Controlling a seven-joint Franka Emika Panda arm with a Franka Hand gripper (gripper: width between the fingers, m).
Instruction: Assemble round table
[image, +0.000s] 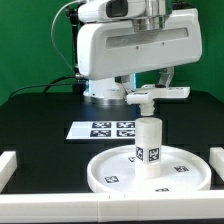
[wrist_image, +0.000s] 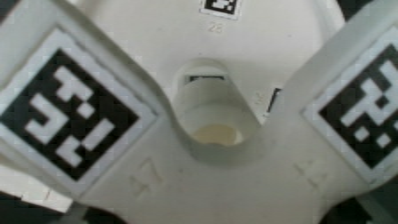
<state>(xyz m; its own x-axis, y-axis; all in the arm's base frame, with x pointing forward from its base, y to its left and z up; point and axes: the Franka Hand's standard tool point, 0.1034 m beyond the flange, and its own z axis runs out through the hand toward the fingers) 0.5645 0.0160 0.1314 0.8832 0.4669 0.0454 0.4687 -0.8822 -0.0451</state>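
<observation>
The large rimmed round disc (image: 110, 172) lies flat on the black table at the front. The short thick cylinder leg (image: 149, 150) stands upright on its middle, with tags on its side. My gripper (image: 150, 90) hangs straight above the leg and is shut on the cross-shaped foot (image: 160, 95), held level with a small gap above the leg's top. In the wrist view the foot (wrist_image: 214, 175) fills the picture, with a tagged arm (wrist_image: 71, 100) on either side and the leg's hollow top showing beyond it, between the arms. My fingers are hidden there.
The marker board (image: 103, 129) lies flat on the table behind the disc. White bars (image: 6, 166) edge the workspace at the exterior view's left, right and front. The robot's white base (image: 105, 90) stands at the back.
</observation>
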